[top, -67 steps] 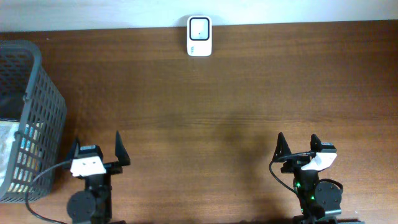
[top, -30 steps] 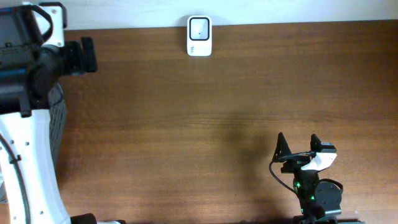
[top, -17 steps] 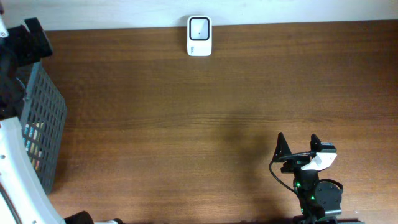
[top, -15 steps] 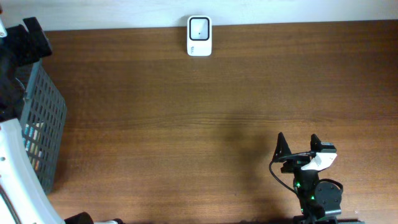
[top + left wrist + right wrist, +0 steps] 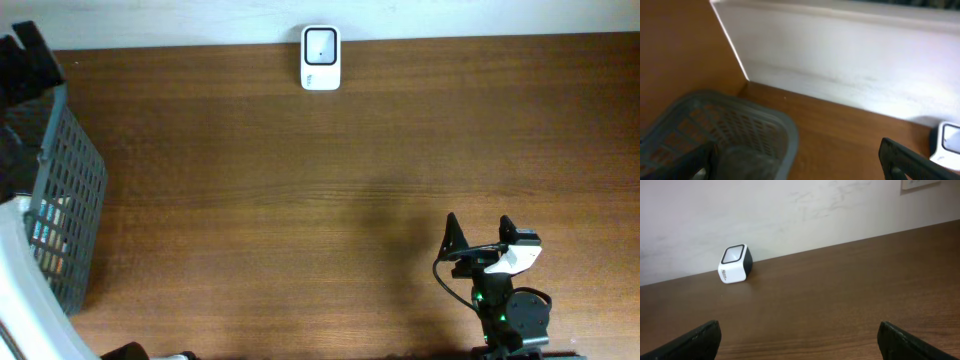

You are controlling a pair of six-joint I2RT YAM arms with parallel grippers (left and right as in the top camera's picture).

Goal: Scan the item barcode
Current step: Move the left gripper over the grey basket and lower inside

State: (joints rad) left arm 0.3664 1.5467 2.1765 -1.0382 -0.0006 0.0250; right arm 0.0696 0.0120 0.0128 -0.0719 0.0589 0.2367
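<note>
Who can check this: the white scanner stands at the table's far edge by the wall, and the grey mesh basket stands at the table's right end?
Wrong end: the overhead view shows the grey mesh basket at the left end of the table. The white scanner does stand at the far edge by the wall.

We see a dark brown wooden worktop (image 5: 250, 200) butting against a plain off-white wall (image 5: 815, 210), evenly lit; a pale wall plate (image 5: 920, 184) sits on it.
</note>
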